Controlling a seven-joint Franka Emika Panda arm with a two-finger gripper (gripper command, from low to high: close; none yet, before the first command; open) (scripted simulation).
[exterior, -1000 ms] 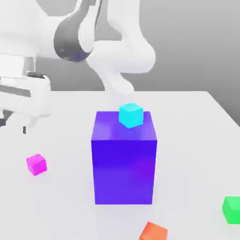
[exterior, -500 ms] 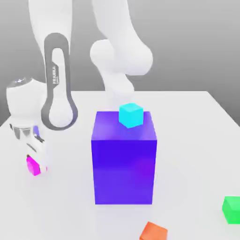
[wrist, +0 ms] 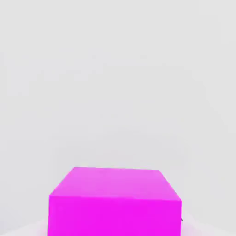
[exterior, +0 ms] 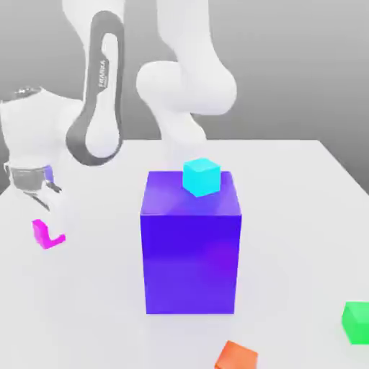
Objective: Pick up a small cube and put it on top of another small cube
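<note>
The small cube point(exterior: 42, 234) is bright magenta and hangs just above the white table at the exterior view's left. My gripper point(exterior: 53, 229) is shut on it, and a white finger covers part of its face. In the hand view the small cube point(wrist: 115, 203) sits very close, with the pale table behind it. A cyan small cube point(exterior: 200, 176) rests on top of the big blue-purple block point(exterior: 191, 252) in the middle of the table.
A green cube point(exterior: 356, 321) lies near the exterior view's right edge and an orange cube point(exterior: 236, 356) at the front. The tall block stands between my gripper and them. The white arm rises behind the block over the table point(exterior: 303, 209).
The hand came down from the far left onto the magenta cube and closed on it. It has now risen a little, and the cube has come up off the table with it.
</note>
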